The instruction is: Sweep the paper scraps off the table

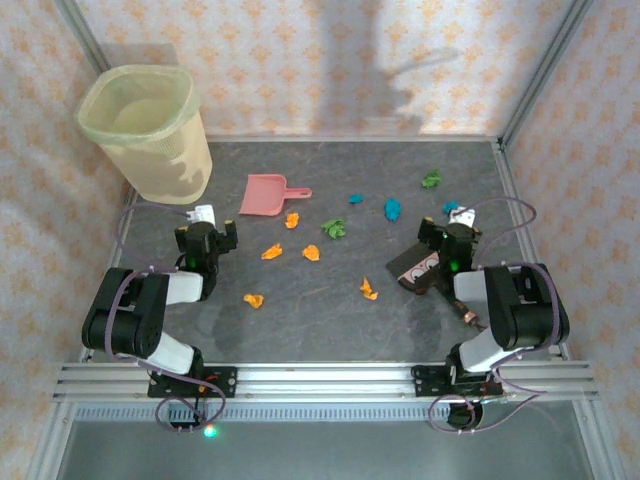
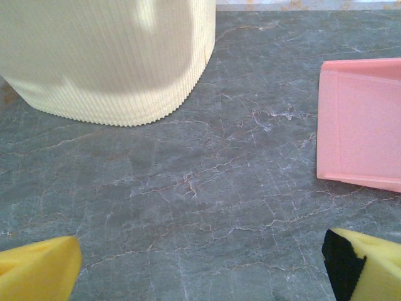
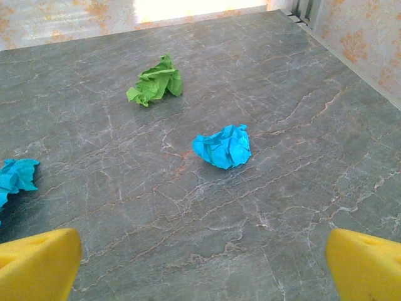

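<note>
Paper scraps lie scattered over the middle and right of the table (image 1: 330,320): orange wads (image 1: 271,252) toward the left and centre, green ones (image 1: 334,228), and teal ones (image 1: 392,208) further right. My left gripper (image 1: 208,232) is open over bare table, and nothing lies between its yellow fingertips (image 2: 37,269). The right gripper (image 1: 452,228) is also open and empty. In the right wrist view a teal wad (image 3: 222,146) lies just ahead of its fingertips (image 3: 366,263), with a green wad (image 3: 155,81) beyond and another teal wad (image 3: 15,175) at the left.
A pink dustpan (image 1: 268,195) lies ahead and right of the left gripper (image 2: 200,276), also seen in the left wrist view (image 2: 360,125). A pale yellow bin (image 1: 140,130) stands at the back left. A dark brush (image 1: 415,270) lies beside the right arm. Patterned walls enclose the table.
</note>
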